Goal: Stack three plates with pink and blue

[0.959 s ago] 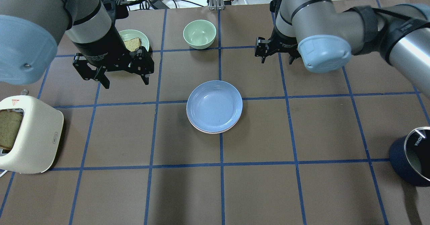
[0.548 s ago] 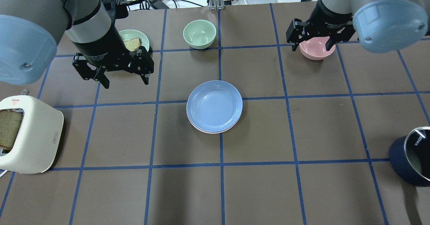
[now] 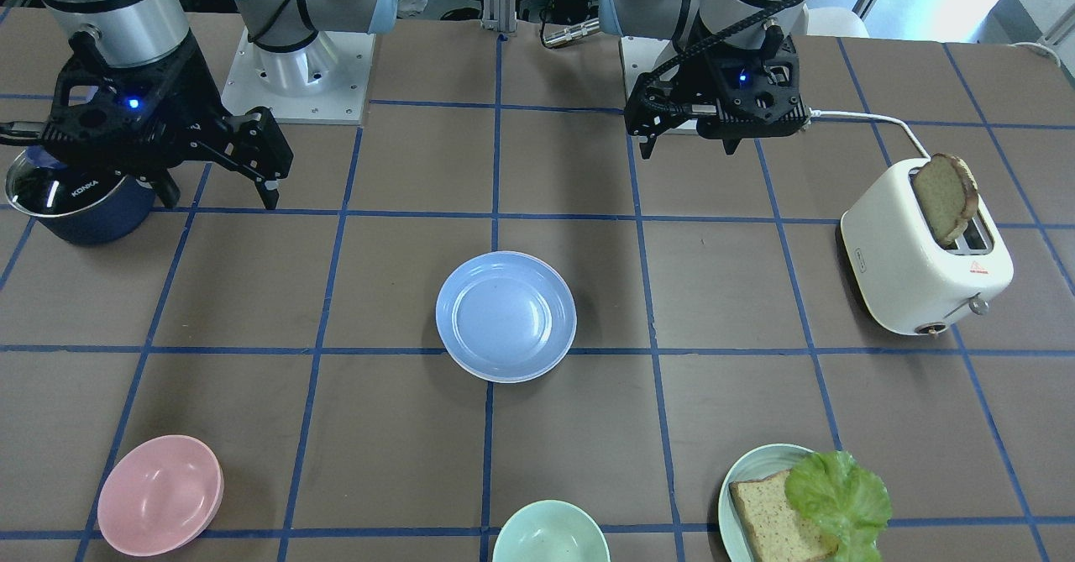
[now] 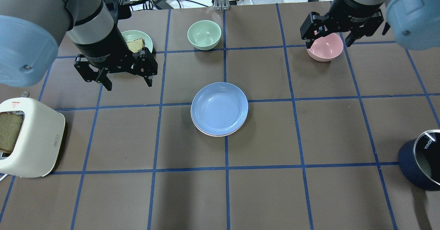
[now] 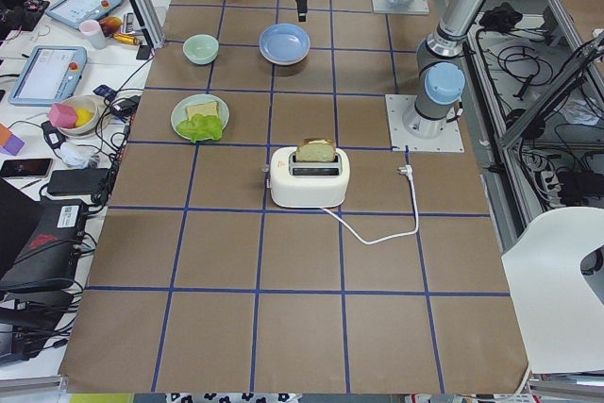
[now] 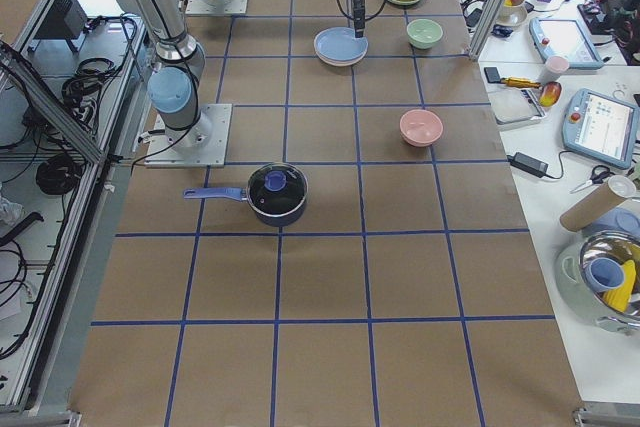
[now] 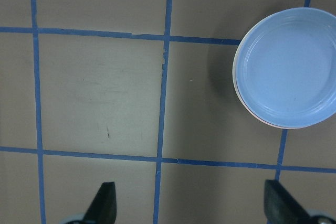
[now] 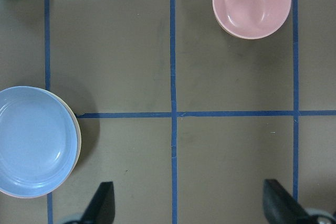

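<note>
The light blue plate [image 4: 219, 108] lies on top of a stack at the table's middle, also in the front view [image 3: 506, 314]. A pink plate's rim [image 4: 216, 135] shows under its near edge. I cannot make out the cream-white plate apart from them. My left gripper [image 4: 129, 84] is open and empty, raised above the table to the left of the stack. My right gripper [image 4: 327, 45] is open and empty, raised high at the far right, well away from the stack. Both wrist views show the stack, at the left wrist's upper right [image 7: 289, 66] and the right wrist's lower left [image 8: 34, 140].
A white toaster [image 4: 31, 137] holding bread stands at the near left. A pale teal plate [image 4: 130, 34] with bread, a green bowl [image 4: 204, 34] and a pink bowl [image 4: 325, 53] sit along the far side. A dark blue pot [image 4: 421, 164] is at the near right.
My right arm has swung away to the right and far side, uncovering the pink bowl. The left arm and the plate stack have not moved.
</note>
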Available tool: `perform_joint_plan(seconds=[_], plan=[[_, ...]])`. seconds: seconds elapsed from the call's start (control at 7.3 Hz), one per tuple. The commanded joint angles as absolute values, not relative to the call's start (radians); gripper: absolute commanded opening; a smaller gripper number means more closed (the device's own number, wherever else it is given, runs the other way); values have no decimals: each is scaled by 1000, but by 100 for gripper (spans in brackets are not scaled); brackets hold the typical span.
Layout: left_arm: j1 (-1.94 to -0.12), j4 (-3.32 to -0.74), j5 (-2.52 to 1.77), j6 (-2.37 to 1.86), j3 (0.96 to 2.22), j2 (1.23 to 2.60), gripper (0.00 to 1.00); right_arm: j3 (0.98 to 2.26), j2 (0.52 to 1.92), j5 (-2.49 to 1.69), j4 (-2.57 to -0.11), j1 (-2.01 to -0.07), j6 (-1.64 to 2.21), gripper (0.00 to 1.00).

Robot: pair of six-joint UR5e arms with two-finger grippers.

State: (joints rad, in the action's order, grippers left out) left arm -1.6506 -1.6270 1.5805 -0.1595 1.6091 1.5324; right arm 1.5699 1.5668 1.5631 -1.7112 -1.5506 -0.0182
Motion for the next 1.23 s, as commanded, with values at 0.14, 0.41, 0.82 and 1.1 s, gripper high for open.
perform_joint_plan(seconds=[0.14, 0.41, 0.82, 1.1], plan=[[-1651, -1628, 1577, -160, 1609, 1532, 100, 1525, 1560, 1577, -1647, -1565, -8, 100], [-1651, -1626, 1577, -160, 1608, 1532, 100, 1528, 1557, 1577, -1654, -1565, -8, 100], [-1649, -1626, 1577, -160, 1605, 1532, 100, 1529, 1557, 1563, -1655, -1565, -8, 100], [-1649, -1626, 1575, -160, 1601, 1532, 100, 1531, 1555, 1562, -1657, -1565, -9, 100]])
